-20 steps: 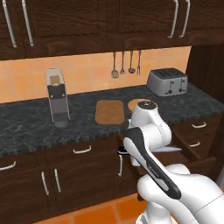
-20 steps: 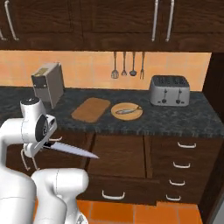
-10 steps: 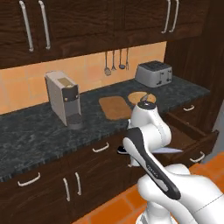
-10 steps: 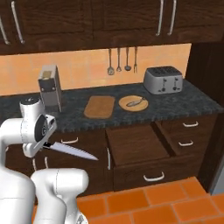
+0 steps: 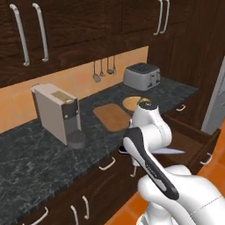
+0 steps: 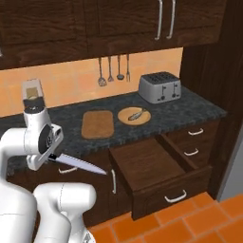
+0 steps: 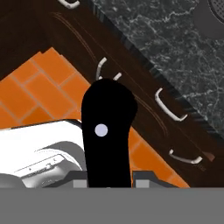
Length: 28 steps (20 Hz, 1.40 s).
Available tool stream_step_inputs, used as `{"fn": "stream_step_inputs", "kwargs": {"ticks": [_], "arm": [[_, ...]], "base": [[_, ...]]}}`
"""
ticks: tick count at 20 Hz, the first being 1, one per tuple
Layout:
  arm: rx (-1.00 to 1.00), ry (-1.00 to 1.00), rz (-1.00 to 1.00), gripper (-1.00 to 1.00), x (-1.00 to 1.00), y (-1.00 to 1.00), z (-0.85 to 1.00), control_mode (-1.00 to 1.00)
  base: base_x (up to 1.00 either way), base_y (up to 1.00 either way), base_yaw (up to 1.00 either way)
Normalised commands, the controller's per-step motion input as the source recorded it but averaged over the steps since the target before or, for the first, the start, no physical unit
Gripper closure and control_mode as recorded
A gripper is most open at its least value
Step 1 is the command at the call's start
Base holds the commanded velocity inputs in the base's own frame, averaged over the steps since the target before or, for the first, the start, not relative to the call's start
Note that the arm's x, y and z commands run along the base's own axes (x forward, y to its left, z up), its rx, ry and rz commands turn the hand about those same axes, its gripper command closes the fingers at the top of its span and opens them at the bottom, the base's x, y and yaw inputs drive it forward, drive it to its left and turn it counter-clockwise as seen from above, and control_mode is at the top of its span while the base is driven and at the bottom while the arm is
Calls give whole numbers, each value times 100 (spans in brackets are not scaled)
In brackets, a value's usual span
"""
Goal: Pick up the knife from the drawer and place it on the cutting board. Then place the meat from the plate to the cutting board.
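— Where's the knife point(image 6: 76, 163) right now?

— In the gripper point(image 7: 107, 180), held up in the air in front of the lower cabinets, well short of the counter point(image 6: 190, 111). From the right base view the black handle sits at the hand and the silver blade sticks out to the right, tilted a little downward. In the hand view the black handle point(image 7: 107, 135) fills the middle, with the two fingers closed against its sides.

— And the drawer point(image 6: 156, 171)?

— Pulled out, under the counter to the right of the arm. Its lighter wooden floor is showing, and the curved silver handle point(image 6: 175, 196) is on the near face.

— Where's the cutting board point(image 6: 97, 124)?

— Flat on the dark stone counter, left of the plate point(image 6: 134, 116) and just beside it. I can't tell whether the two touch. The fish point(image 6: 136, 114) lies on the plate, slanted.

— What else is up there?

— A silver toaster point(image 6: 160, 87) further right, near the wall, and a coffee machine point(image 5: 57, 113) off to the left. Four dark utensils point(image 6: 114, 71) hang on the orange backsplash above the board. In the left base view the robot's arm hides part of the plate point(image 5: 131, 102), while the board point(image 5: 112, 117) shows clear.
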Motion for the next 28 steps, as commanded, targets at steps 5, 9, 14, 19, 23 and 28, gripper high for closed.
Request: {"fn": "stream_step_inputs", "kwargs": {"ticks": [5, 9, 14, 19, 23, 28], "arm": [[0, 0, 0, 100, 0, 0, 0, 100], [0, 0, 0, 100, 0, 0, 0, 100], [0, 0, 0, 100, 0, 0, 0, 100], [0, 0, 0, 100, 0, 0, 0, 100], [0, 0, 0, 100, 0, 0, 0, 100], [0, 0, 0, 100, 0, 0, 0, 100]], "base": [[70, -6, -1], [44, 9, -6], [35, 22, -7], [39, 21, -8], [22, 20, -7], [2, 6, -1]]}}
